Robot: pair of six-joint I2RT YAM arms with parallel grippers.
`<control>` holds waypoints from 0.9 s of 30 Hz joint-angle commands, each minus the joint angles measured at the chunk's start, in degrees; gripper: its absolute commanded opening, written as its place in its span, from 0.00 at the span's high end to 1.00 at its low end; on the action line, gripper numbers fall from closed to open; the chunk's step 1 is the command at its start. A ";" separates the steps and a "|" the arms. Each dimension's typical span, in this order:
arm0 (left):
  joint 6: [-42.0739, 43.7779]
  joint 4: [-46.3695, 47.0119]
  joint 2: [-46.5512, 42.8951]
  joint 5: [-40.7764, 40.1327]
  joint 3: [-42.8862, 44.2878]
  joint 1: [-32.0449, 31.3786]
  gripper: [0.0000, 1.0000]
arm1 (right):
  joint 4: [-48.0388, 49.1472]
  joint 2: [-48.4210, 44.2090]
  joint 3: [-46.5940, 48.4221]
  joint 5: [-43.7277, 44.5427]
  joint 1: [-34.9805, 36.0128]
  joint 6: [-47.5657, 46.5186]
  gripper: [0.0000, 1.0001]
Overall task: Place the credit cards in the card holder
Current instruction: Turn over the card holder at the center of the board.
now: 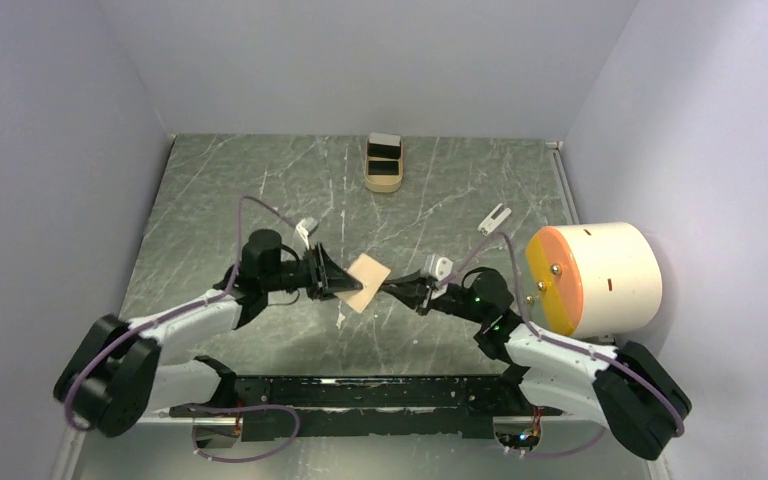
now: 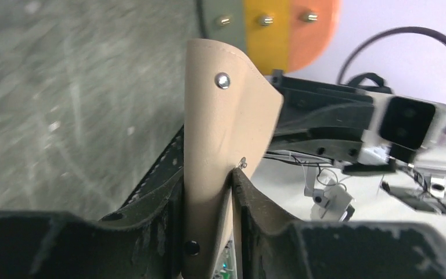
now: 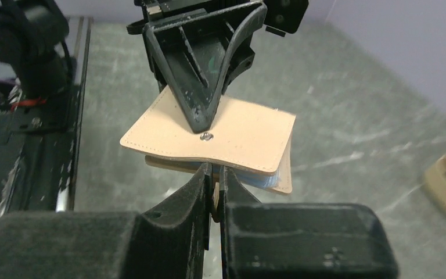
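The fingers of the left gripper are opening around 1 tan leaf of the card holder. In the left wrist view that leaf stands upright between the 2 pads. From the right wrist view, 1 left finger lies flat on top of the upper leaf with its tip just behind the snap stud; the other finger is hidden under the leaf.

The right gripper comes from the opposite side. Its fingers are pressed almost together, with only a thin tan edge of the holder nipped between the tips.

The card holder hangs between the 2 sets of fingertips, clear of the grey marbled table. Its 2 leaves are slightly parted at the corner to the right of the right fingers, where a bluish-silver lining shows.

The credit cards, black ones and a pale one, sit in a tan tray well beyond both sets of fingertips, near the table's far edge; none is at the holder. A large cream cylinder with an orange and yellow face lies behind the right fingers, beside that arm, and straight ahead of the left fingertips.
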 commanded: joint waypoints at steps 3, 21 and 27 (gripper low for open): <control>-6.25 22.48 13.99 -0.38 -10.92 0.58 0.65 | 4.10 10.18 -2.73 1.88 0.44 5.08 1.00; 9.87 -21.48 -3.85 -29.20 -7.44 0.46 0.54 | -5.44 29.71 7.18 -1.48 0.45 -4.43 1.00; 11.78 -25.37 -6.28 -30.48 -5.37 -0.19 0.55 | -6.93 31.93 9.46 -2.24 0.45 -5.52 1.00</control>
